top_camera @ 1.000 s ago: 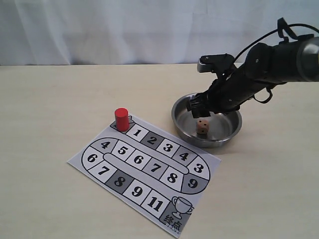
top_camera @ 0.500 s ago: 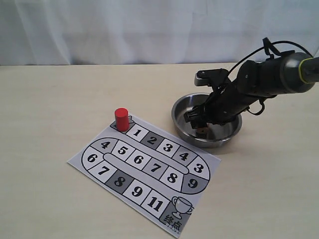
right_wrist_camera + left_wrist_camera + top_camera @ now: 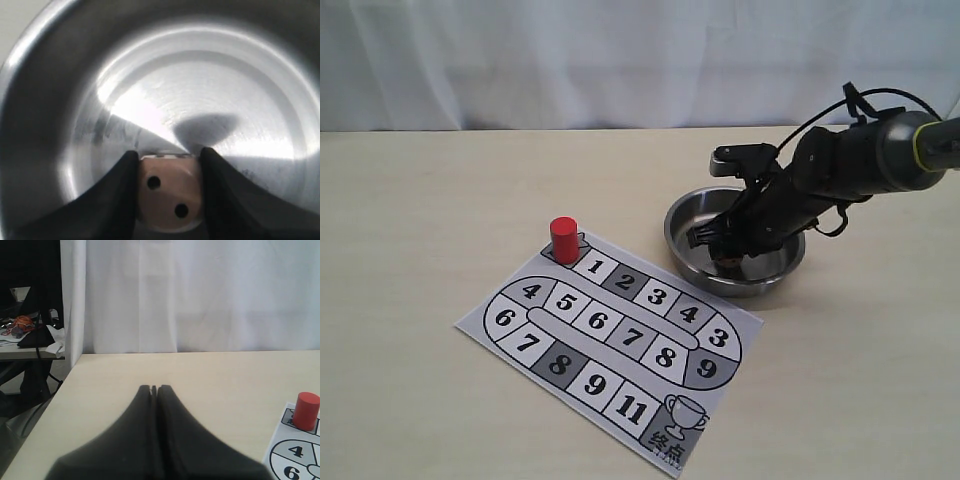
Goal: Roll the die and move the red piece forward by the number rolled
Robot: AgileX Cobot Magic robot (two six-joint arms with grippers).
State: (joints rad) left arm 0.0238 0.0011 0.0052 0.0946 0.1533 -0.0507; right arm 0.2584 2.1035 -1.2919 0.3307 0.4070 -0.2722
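Observation:
The die is a tan cube showing two dark pips, low inside the steel bowl. My right gripper reaches down into the bowl, its two black fingers pressed against opposite sides of the die. In the exterior view the right gripper covers nearly all of the die. The red piece stands upright on the start square at the far-left corner of the game board, and also shows in the left wrist view as the red piece. My left gripper is shut on nothing above bare table, out of the exterior view.
The board is a paper sheet with numbered squares running to a trophy square at its near corner. The bowl sits just beyond the board's right edge. A white curtain backs the table; the table's left edge is near the left gripper.
My right gripper has come down from above the bowl's rim into the bowl and closed around the die, which now is covered in the exterior view. The red piece has not moved.

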